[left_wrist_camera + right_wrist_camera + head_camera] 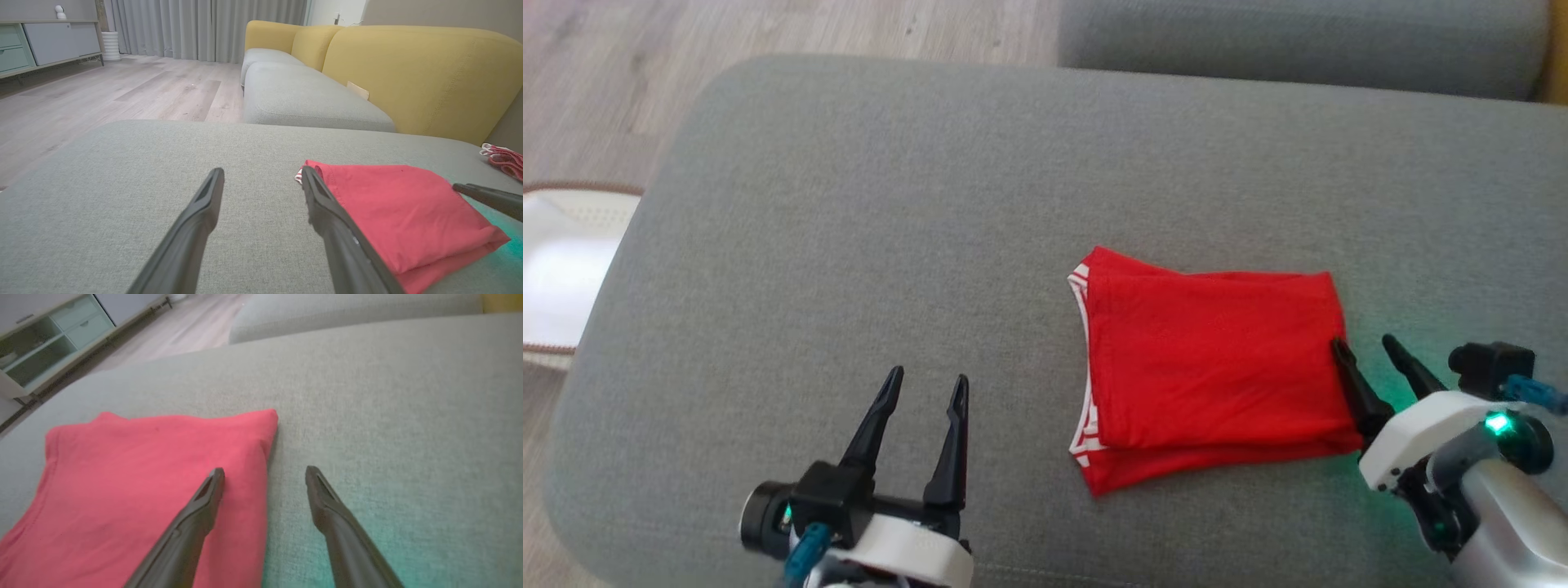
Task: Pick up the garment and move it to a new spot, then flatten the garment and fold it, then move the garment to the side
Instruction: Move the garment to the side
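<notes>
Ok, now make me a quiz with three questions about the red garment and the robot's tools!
1. Where does the garment lie?
A) on the floor
B) on the cushion
C) on the cabinet

2. What colour is its trim?
A) white
B) blue
C) black

3. How is the right tool?
A) shut on the garment
B) shut on nothing
C) open

Answers:
1. B: the folded garment rests flat on the grey cushion.
2. A: a white band runs along its left edge in the head view.
3. C: its two fingers stand apart at the garment's right edge, one over the cloth and one over the cushion.
</notes>
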